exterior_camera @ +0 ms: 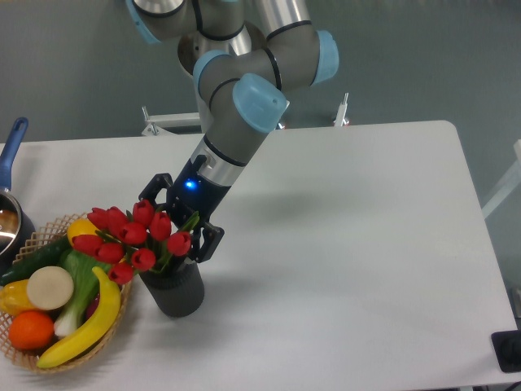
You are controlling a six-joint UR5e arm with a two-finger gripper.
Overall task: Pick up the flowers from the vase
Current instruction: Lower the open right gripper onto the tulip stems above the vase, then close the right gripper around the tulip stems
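The flowers (134, 239), a bunch of red tulips with green stems, stand in the vase (174, 289), a dark ribbed cylinder on the white table (350, 244) near its front left. The blooms lean left over the rim of a wicker basket (42, 236) just beside the vase. The basket holds a banana (85, 326), an orange (31, 329) and other produce. The gripper (180, 229) is lowered directly behind the bunch, its 2 fingers spread apart, 1 on either side of the upper stems. Contact with the stems cannot be confirmed. A blue-handled pot (10, 175) sits at the left edge.
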